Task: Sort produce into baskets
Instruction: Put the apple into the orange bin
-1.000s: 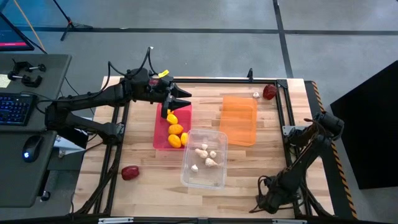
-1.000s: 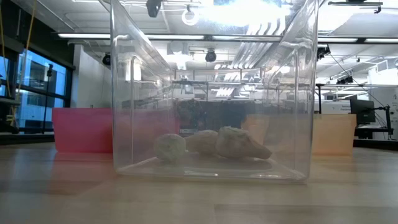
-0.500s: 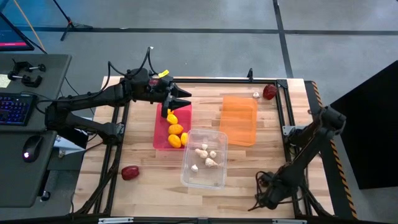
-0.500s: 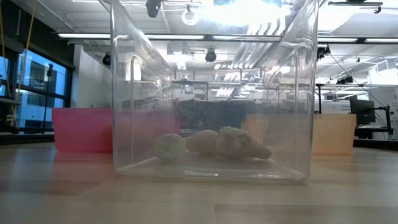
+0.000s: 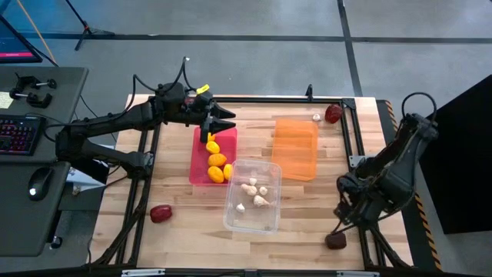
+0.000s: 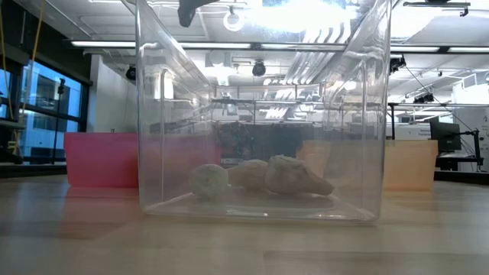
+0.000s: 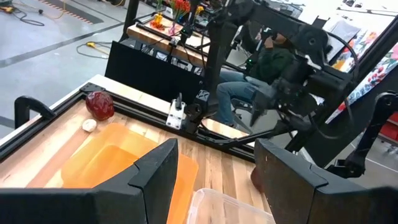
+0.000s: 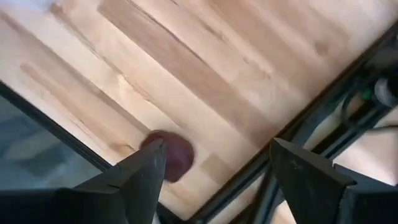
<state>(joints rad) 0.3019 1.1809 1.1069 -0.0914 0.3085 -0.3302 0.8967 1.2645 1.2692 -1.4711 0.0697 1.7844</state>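
Observation:
Yellow lemons (image 5: 217, 160) lie in the pink basket (image 5: 198, 158), and whitish garlic bulbs (image 5: 254, 192) in the clear basket (image 5: 265, 219). The orange basket (image 5: 296, 148) holds nothing. Dark red beets rest on the table at the far right (image 5: 333, 114), near left (image 5: 160, 213) and near right (image 5: 335, 241). One garlic bulb (image 5: 316, 117) sits by the far beet. My left gripper (image 5: 227, 119) hovers open over the pink basket's far end. My right gripper (image 8: 217, 146) stands open, pointing down, high above the near-right beet (image 8: 174, 155).
A black metal frame (image 5: 360, 154) runs along the table's edges. In the left wrist view a person (image 7: 267, 62) sits beyond the table's right side. A desk with a keyboard (image 5: 17, 132) and mouse stands left of the table. Bare wood lies between the baskets and the near edge.
My right gripper has risen from the table's near right corner and tipped over to point straight down. This uncovers a dark red beet, which stays lying on the wood below it.

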